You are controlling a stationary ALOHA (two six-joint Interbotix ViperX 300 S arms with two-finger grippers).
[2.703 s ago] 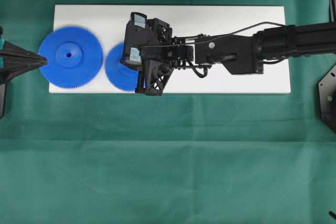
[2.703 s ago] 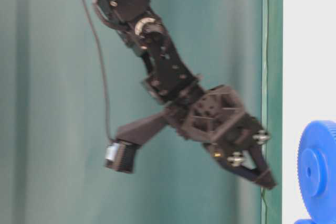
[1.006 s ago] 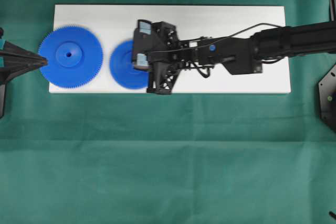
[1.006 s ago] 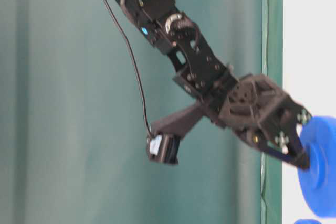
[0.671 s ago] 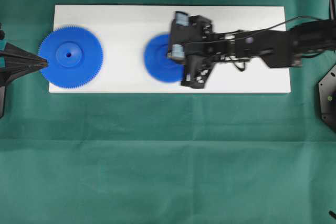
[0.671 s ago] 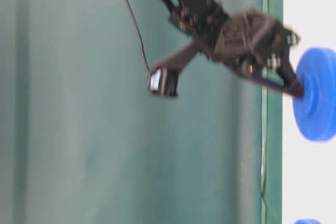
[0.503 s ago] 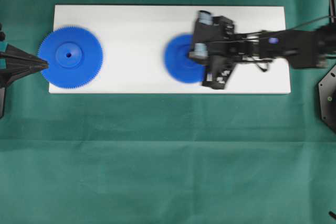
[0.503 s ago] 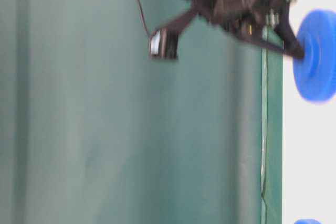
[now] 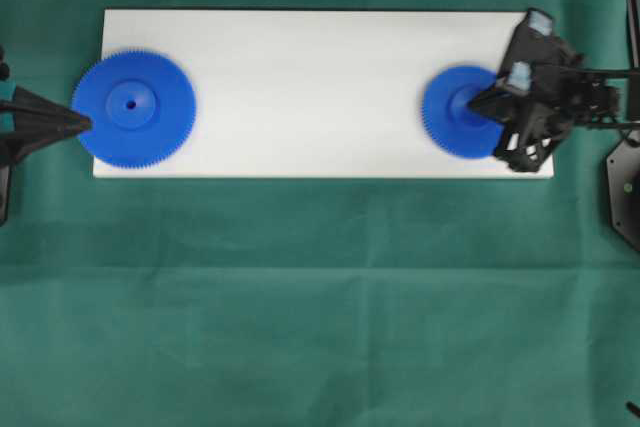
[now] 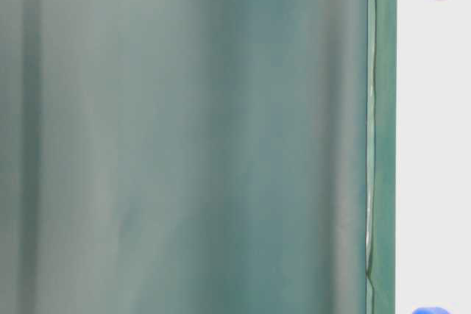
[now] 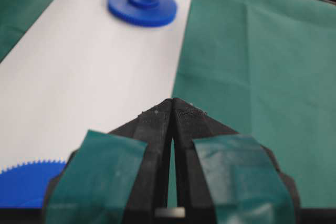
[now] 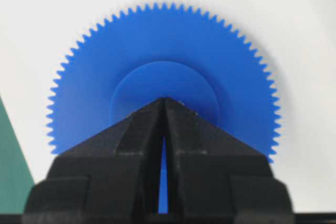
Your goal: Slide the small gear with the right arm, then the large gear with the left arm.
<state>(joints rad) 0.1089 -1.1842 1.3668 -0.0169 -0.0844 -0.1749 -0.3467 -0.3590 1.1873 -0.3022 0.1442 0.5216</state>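
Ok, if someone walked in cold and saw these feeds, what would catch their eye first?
Two bright blue gears at opposite ends of the white board: the large gear at its left end, the small gear at its right. The right gripper, fingers together, sits tip-down on the small gear's hub; the left gripper, also shut, points level, high above the large gear's rim.

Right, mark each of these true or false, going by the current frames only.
1. The small gear lies near the right end of the white board. True.
2. The right gripper is wide open. False: its fingers are shut, tip on the gear's hub.
3. The large gear touches the small gear. False: they lie at opposite ends of the board.
4. The left gripper is shut, its tip high above the large gear's rim. True.
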